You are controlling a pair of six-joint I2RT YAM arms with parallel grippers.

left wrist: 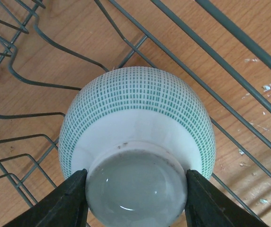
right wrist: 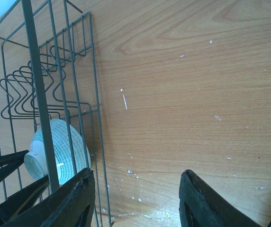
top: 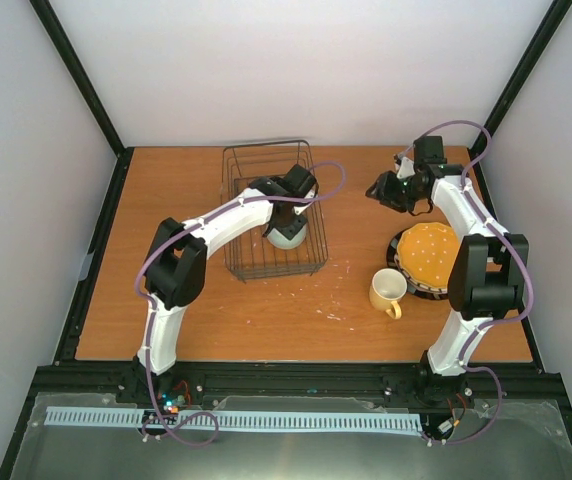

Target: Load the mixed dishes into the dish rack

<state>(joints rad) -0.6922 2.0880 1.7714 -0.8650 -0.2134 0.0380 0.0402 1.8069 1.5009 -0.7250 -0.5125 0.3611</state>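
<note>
The dark wire dish rack [top: 241, 215] stands at the table's centre back. My left gripper [top: 288, 222] reaches into its right side, shut on the foot of the pale blue-green bowl [left wrist: 138, 123], held upside down over the rack floor [left wrist: 26, 85]. The bowl also shows in the right wrist view [right wrist: 59, 151]. My right gripper [right wrist: 135, 198] is open and empty, above bare table right of the rack [right wrist: 74, 71]. The orange-yellow dotted plate [top: 429, 252] tops a stack at the right, a dark rim [top: 421, 290] under it. The cream-yellow mug [top: 387, 291] stands beside it. The other plates are hidden.
Black frame rails run along the table's left, right and near edges. White flecks mark the wood [top: 338, 300] between the rack and the mug. The right arm's upper link [top: 476, 265] hangs over the plate stack's right side.
</note>
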